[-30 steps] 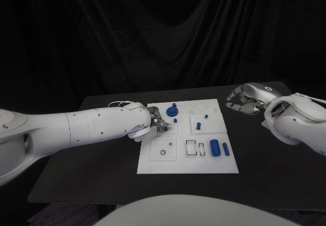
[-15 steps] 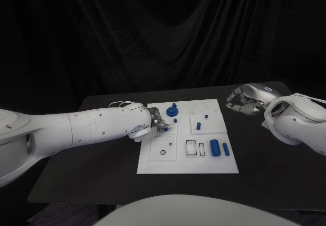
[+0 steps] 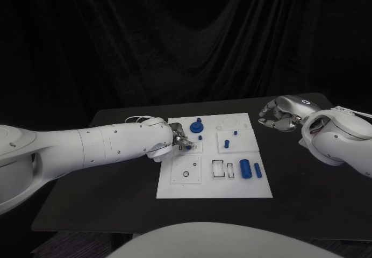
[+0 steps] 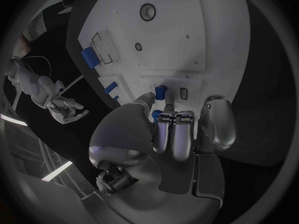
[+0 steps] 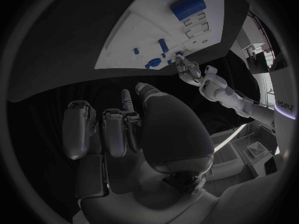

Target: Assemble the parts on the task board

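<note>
The white task board lies in the middle of the black bench, and the left robot hand hovers over its left edge, fingertips pinching a small blue part above the board's surface beside a small rectangular slot. Other blue parts sit on the board: a round piece near the far edge, a short peg toward the middle, and a thick cylinder with a slim bar just beside it on the right side. The right robot hand hovers off the board's far right corner, above the bench, fingers curled loosely inward and holding nothing.
</note>
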Controlling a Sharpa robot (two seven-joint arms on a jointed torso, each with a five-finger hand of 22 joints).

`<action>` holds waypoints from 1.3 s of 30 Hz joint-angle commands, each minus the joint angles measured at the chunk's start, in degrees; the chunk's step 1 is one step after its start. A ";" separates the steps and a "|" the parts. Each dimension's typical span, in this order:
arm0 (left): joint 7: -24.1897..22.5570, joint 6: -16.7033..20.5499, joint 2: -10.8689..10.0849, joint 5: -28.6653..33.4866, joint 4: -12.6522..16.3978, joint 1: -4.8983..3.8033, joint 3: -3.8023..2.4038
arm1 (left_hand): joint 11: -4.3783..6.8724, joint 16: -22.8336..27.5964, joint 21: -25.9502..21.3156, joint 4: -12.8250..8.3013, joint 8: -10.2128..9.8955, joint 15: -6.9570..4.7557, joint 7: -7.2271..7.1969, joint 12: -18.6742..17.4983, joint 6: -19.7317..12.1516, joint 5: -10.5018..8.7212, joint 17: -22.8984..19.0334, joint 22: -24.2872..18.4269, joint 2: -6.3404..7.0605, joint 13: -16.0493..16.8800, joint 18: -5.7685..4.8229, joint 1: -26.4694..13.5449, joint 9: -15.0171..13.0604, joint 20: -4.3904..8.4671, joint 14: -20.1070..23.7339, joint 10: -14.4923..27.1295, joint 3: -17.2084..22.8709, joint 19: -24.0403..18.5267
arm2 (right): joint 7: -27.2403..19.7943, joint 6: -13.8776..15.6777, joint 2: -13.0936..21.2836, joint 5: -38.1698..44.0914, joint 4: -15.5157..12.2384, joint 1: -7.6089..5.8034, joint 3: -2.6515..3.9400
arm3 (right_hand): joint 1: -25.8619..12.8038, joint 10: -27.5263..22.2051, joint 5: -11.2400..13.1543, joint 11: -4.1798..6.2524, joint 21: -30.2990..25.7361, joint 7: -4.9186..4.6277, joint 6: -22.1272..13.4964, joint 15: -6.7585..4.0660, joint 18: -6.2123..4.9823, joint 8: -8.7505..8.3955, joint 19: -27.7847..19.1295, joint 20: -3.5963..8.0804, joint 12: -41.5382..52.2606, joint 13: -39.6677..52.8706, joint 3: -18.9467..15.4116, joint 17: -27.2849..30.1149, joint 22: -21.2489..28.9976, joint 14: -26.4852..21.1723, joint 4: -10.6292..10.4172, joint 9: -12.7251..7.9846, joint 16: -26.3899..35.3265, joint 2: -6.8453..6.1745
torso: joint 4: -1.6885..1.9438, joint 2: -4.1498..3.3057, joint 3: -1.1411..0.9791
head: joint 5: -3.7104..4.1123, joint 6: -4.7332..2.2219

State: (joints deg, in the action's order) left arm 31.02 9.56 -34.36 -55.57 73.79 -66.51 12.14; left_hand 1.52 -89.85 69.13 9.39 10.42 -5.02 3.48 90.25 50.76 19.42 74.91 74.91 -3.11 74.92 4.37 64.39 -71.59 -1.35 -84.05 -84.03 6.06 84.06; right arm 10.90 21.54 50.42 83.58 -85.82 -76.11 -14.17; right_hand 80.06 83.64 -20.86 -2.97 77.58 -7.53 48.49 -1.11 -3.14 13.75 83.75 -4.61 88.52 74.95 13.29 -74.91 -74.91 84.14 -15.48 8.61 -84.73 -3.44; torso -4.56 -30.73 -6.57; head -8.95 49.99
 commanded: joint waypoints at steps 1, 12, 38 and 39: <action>-1.19 -0.93 0.15 0.09 -0.04 0.19 -0.04 | -0.31 -0.15 -0.17 -0.08 -0.28 0.38 -0.18 -0.25 -0.35 0.46 15.09 9.40 0.08 15.08 -0.11 0.70 0.17 -0.24 -5.95 -5.97 0.46 0.91 | 1.25 -0.66 0.00 -0.09 0.00 0.07 0.04 | 0.22 3.28 -0.36 0.19 -0.24 -0.07 0.25 -0.36 0.20 -0.01 1.62 0.01 -0.33 11.41 0.39 -4.07 -11.20 3.57 0.03 -0.06 0.20 0.11 | 0.05 0.01 -0.03 | -0.05 0.01; -2.08 -0.34 -0.28 0.10 0.25 0.36 -0.04 | -0.17 -0.15 -0.21 -2.28 -0.92 0.27 -0.33 -0.25 0.15 6.78 15.09 9.40 1.92 15.08 -0.09 1.17 1.02 -0.15 -5.95 -5.97 6.93 0.85 | 1.63 -1.14 0.12 -0.11 -0.07 0.08 0.04 | 0.39 3.23 -0.42 0.19 -0.49 -0.07 0.27 -0.35 0.14 -0.01 1.52 0.01 -0.36 11.36 0.49 -3.86 -11.13 3.51 0.14 -0.07 0.31 0.12 | 0.00 -0.02 0.00 | -0.11 0.01; -8.55 -7.30 -0.94 0.10 -0.05 -2.38 -0.08 | 0.24 -0.15 2.42 -5.83 0.65 -0.02 -0.85 -0.25 1.17 8.70 15.09 10.13 4.35 15.08 -0.59 0.85 -0.51 0.09 -5.95 -5.97 15.84 1.46 | 2.14 -1.75 0.01 -0.35 0.58 0.09 0.04 | 0.75 2.96 -0.48 0.12 -1.24 -0.16 0.20 -0.32 -0.03 -0.04 1.21 -0.01 -0.52 11.06 0.73 -3.09 -10.90 3.31 0.36 -0.10 0.74 0.20 | -0.14 -0.05 0.04 | -0.01 0.01; -7.97 -8.53 -0.65 0.10 -0.46 -2.74 -0.08 | 0.28 -0.15 2.55 -6.03 0.72 -0.05 -0.89 -0.25 1.21 8.76 15.09 10.16 4.43 15.08 -0.61 0.99 -0.57 0.12 -5.95 -5.97 16.07 1.50 | 2.15 -1.77 0.01 -0.42 0.61 0.09 0.04 | 0.75 2.96 -0.48 0.12 -1.24 -0.16 0.21 -0.31 -0.02 -0.04 1.21 -0.01 -0.52 11.06 0.74 -3.09 -10.90 3.31 0.36 -0.10 0.74 0.21 | -0.15 -0.08 0.06 | -0.01 0.01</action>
State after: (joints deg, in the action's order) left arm 23.05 6.89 -35.20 -55.60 73.50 -68.95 12.12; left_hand 1.52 -89.85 71.53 3.54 10.97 -5.01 2.95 90.25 51.94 28.24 74.91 74.91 1.28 74.92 4.37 64.90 -71.94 -1.35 -84.05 -84.04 21.55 84.06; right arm 12.06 20.16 50.44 83.17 -85.25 -76.10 -14.18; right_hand 80.29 83.63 -21.07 -2.97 76.53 -7.53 48.49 -1.11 -3.13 13.75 83.75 -4.61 88.30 74.92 13.61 -74.91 -74.91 84.15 -15.17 8.57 -84.23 -3.22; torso -4.66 -30.70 -6.54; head -8.95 49.99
